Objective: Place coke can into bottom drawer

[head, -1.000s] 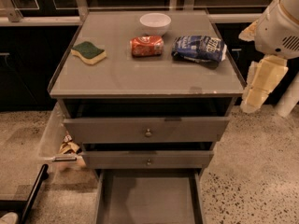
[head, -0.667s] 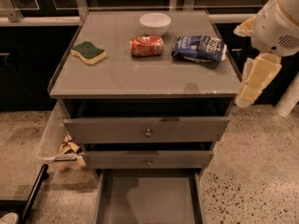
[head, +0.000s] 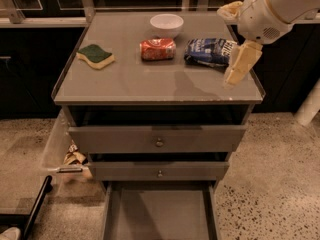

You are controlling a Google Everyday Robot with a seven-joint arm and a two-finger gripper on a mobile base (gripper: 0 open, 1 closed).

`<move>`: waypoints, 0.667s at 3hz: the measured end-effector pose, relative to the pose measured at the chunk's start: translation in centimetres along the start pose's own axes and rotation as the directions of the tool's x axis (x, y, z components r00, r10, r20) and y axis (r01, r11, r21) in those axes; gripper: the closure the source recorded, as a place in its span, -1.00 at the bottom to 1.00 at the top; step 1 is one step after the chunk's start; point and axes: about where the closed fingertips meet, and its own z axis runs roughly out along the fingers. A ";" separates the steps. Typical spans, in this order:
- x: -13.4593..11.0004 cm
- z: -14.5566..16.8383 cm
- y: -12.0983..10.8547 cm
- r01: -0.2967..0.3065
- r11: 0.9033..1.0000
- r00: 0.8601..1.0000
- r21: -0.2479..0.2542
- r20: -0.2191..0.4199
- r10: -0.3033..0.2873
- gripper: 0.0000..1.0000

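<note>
The coke can lies on its side on the grey cabinet top, in front of a white bowl. The bottom drawer is pulled out at the foot of the cabinet, and the part in view holds nothing. My gripper hangs from the white arm over the right end of the cabinet top, just right of a blue-and-white snack bag. It is well to the right of the can and holds nothing that I can see.
A white bowl stands at the back, a green and yellow sponge at the left, and the snack bag between can and gripper. Two upper drawers with round knobs are slightly open. Crumpled paper lies in a clear plastic bin at the left.
The arm has swung left, bringing the gripper from beside the cabinet's right side to over the right end of its top. Can and drawers have not moved.
</note>
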 end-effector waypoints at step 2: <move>-0.1 3.4 -3.6 0.021 0.999 0.999 -0.036 0.026 -0.020 -1.00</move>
